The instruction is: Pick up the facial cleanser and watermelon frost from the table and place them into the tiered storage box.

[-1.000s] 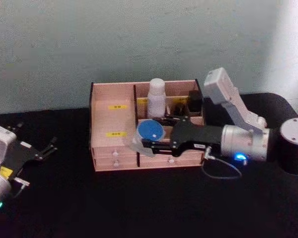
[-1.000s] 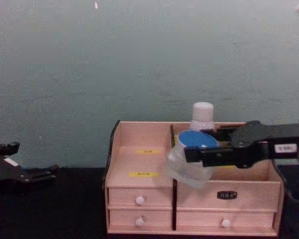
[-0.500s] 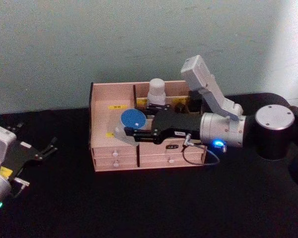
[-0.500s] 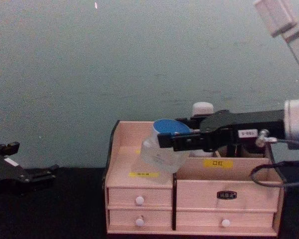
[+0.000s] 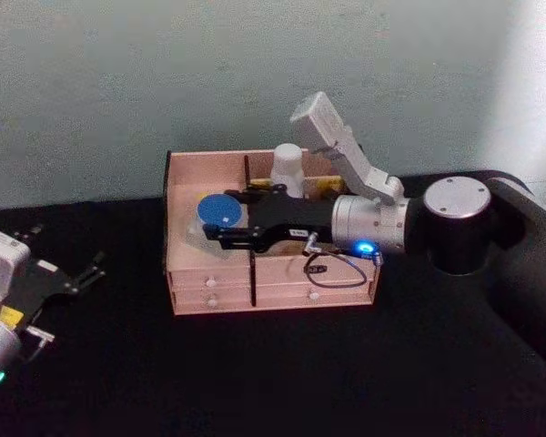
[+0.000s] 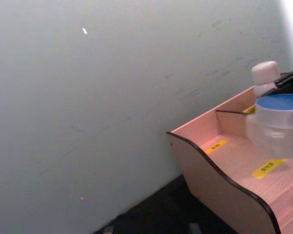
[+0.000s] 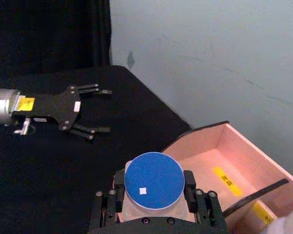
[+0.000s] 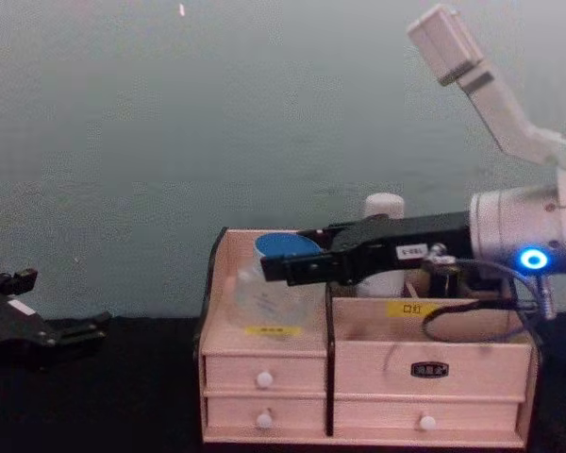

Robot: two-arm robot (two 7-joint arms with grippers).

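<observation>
Blue-lidded watermelon frost (image 5: pixel 217 212), clamped by right gripper (image 7: pixel 154 189) fingers, has shifted over the left bay of the tiered storage box (image 5: pixel 209 284), so we release next; left gripper (image 5: pixel 87 272) parked, fingers apart.

The right gripper (image 8: pixel 279 260) hides the facial cleanser (image 8: pixel 384 206) below its cap. A label (image 8: pixel 273 330) on the tiered storage box (image 8: pixel 368 357) reads "口红" (lipstick).

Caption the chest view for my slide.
Right gripper holds jar over left bay of box, cleanser behind; left gripper idle.
</observation>
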